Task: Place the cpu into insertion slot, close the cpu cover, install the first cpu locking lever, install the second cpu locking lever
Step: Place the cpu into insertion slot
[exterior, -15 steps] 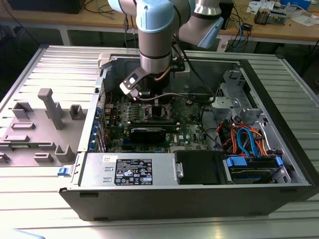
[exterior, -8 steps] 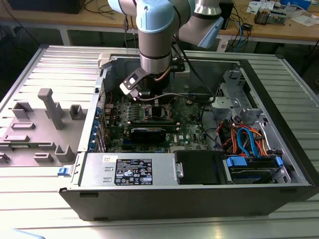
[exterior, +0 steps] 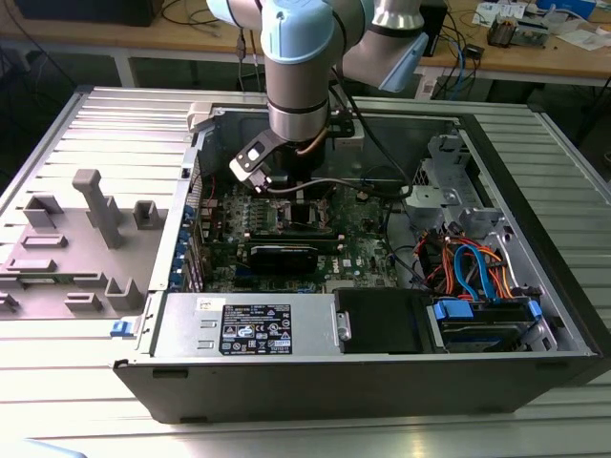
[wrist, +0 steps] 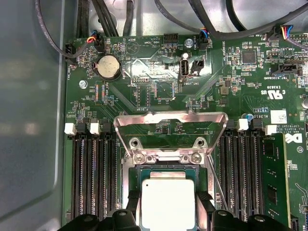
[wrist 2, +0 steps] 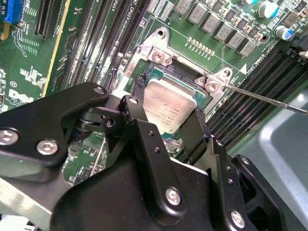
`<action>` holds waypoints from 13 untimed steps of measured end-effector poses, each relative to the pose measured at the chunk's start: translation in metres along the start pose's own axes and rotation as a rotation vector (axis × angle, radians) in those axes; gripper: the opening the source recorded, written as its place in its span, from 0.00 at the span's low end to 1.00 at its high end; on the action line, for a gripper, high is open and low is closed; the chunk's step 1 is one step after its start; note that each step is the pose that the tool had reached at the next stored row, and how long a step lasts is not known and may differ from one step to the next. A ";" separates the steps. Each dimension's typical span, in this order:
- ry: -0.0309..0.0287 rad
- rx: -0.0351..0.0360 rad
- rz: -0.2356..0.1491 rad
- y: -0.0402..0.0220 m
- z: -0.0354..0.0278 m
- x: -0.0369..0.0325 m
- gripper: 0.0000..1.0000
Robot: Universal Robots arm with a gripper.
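Fingers (wrist 2: 138,84) of the gripper (wrist 2: 169,100) are clamped on two opposite edges of the cpu (wrist: 168,204). The chip lies within the insertion slot (wrist: 166,172); whether it is fully seated I cannot tell. The cpu cover (wrist: 168,116) stands tilted up, open. A thin locking lever (wrist 2: 262,98) juts free. In the exterior view the arm (exterior: 305,86) reaches into the open computer case (exterior: 382,382) on the bench (exterior: 86,401).

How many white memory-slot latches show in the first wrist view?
4: two latches beside one edge of the open cpu cover, two beside the opposite edge; the slots' far ends are hidden.
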State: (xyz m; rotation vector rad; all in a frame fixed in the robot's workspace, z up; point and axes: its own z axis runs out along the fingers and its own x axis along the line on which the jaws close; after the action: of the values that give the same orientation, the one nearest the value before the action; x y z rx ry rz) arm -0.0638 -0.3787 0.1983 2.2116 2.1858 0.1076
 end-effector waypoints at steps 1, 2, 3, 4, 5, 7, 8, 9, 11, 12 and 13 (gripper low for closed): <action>0.0000 0.0000 0.000 0.0000 0.0000 0.0000 0.54; -0.0001 0.0000 0.000 0.0000 0.0000 0.0000 0.54; -0.0001 0.0000 0.000 0.0000 0.0000 0.0000 0.54; -0.0001 0.0001 0.000 0.0001 0.0000 0.0000 0.54; -0.0005 0.0003 0.000 0.0001 0.0001 -0.0001 0.54; -0.0005 0.0003 0.000 0.0001 0.0004 -0.0001 0.54; -0.0002 0.0001 0.000 0.0002 0.0005 0.0000 0.54; -0.0002 0.0000 0.000 0.0002 0.0005 0.0000 0.54; 0.0012 -0.0004 0.000 0.0002 0.0009 0.0002 0.54; 0.0019 -0.0005 0.000 0.0003 0.0012 0.0003 0.55; 0.0008 -0.0005 0.000 0.0003 0.0011 0.0002 0.61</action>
State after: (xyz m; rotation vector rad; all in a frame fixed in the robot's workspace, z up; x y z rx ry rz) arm -0.0635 -0.3785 0.1973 2.2118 2.1858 0.1091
